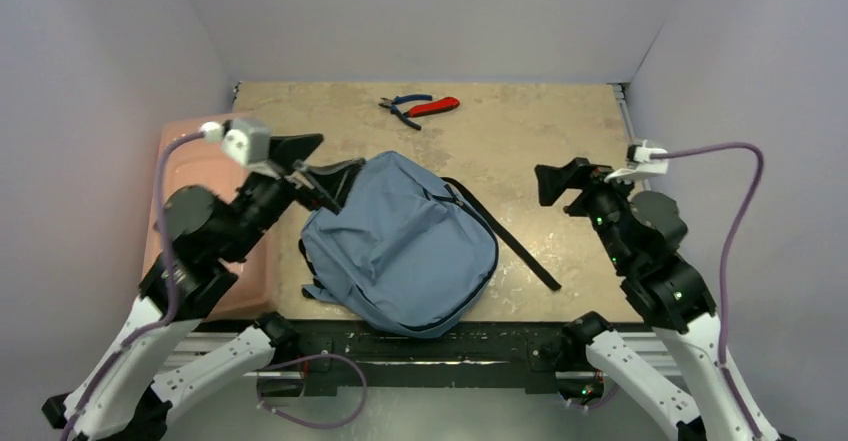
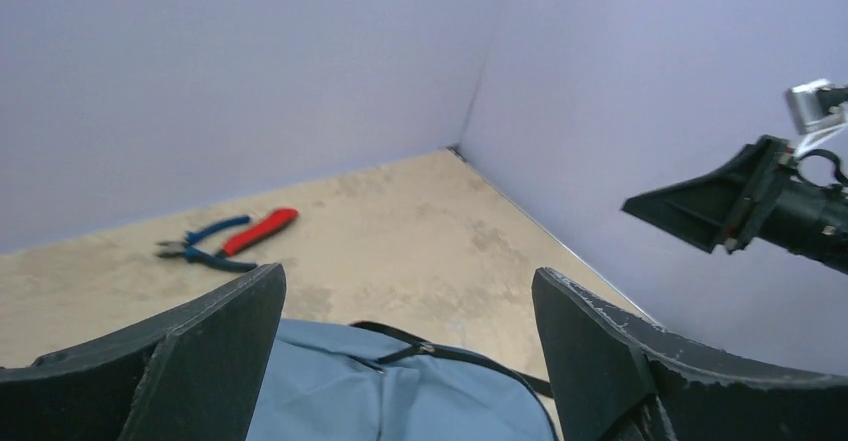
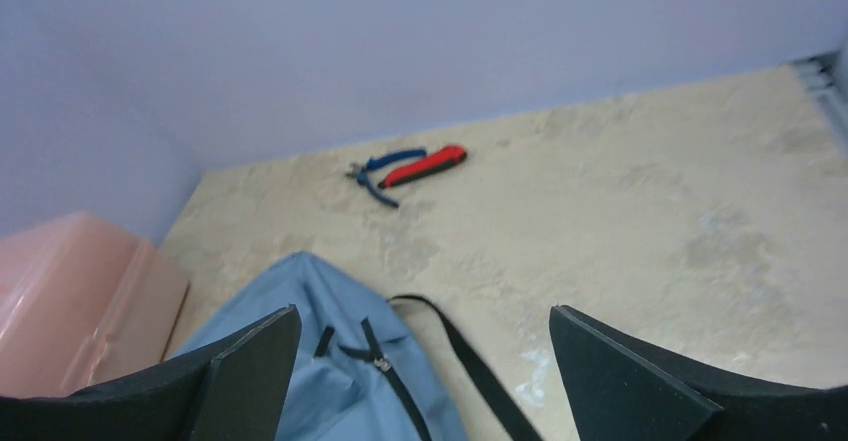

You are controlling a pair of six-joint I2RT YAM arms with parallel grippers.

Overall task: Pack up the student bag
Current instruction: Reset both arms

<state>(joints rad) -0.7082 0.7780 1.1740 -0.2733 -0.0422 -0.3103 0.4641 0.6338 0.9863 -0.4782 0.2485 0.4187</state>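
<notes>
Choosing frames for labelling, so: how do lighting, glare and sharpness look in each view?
Top external: soft even light, no glare, student bag sharp. Left wrist: pliers slightly soft, its own fingers dark. Right wrist: evenly lit, no harsh shadows.

A beige, mottled table [image 1: 560,131] filled the scene between pale lilac walls. A soft grey-blue student bag [image 1: 400,241] lay flat on it, left of centre and reaching the near edge. One dark strap [image 1: 505,236] trailed from the bag across the bare surface toward the near right. Blue-handled pliers [image 1: 405,109] and a red-handled tool [image 1: 435,107] lay just beside each other at the far edge. A translucent pink box [image 1: 190,166] covered the table's left edge.
</notes>
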